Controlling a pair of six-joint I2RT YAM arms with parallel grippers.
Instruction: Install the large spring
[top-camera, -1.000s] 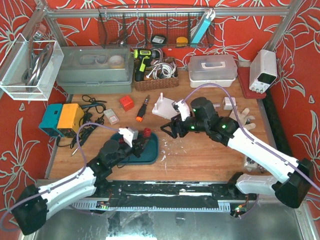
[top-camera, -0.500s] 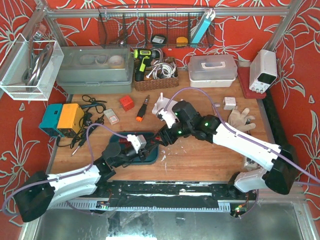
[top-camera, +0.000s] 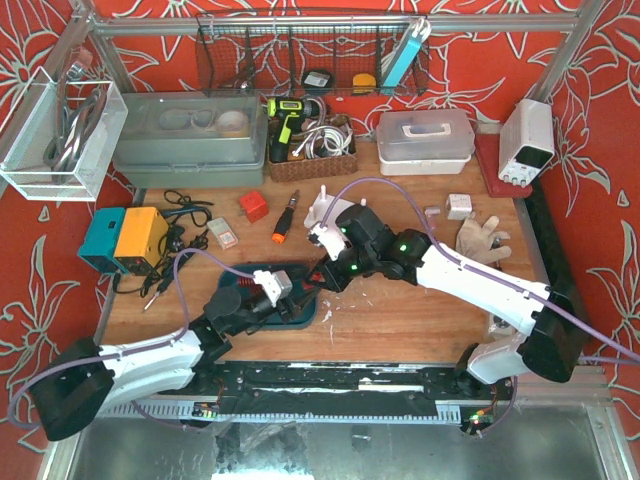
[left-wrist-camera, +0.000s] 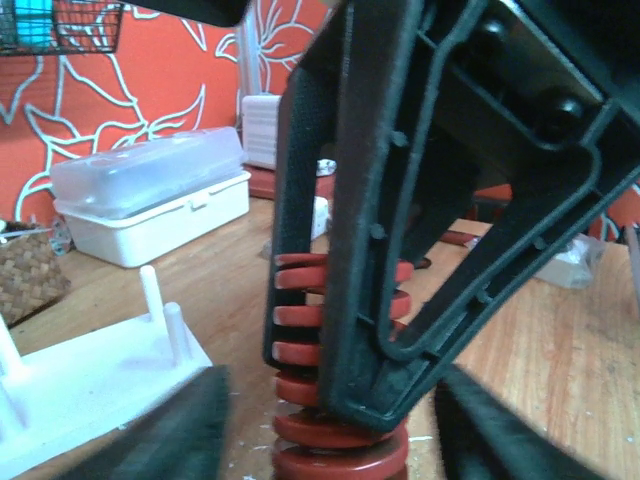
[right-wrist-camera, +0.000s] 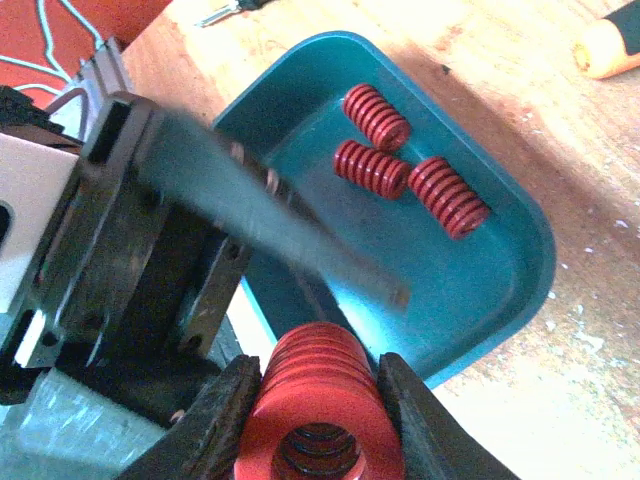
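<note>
Right hand (right-wrist-camera: 315, 395): clamped on the spring (right-wrist-camera: 318, 440).
Left hand (left-wrist-camera: 338, 428): about half open around spring's lower end.
Tray (right-wrist-camera: 530, 240): at spring's 9 o'clock, three small springs (right-wrist-camera: 375, 115) inside.

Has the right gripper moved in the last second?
Yes. The right gripper swung from near the white peg stand to the teal tray's right rim.

1. Spring (right-wrist-camera: 371, 170): four, all red.
2. Tray (right-wrist-camera: 450, 280): one, teal.
3. Peg stand (top-camera: 322, 205): one, white.
4. Screwdriver (top-camera: 285, 220): one.
5. Glove (top-camera: 483, 240): one.
6. Red block (top-camera: 253, 206): one.
7. White lidded box (top-camera: 425, 135): one.
8. Power supply (top-camera: 527, 140): one.
</note>
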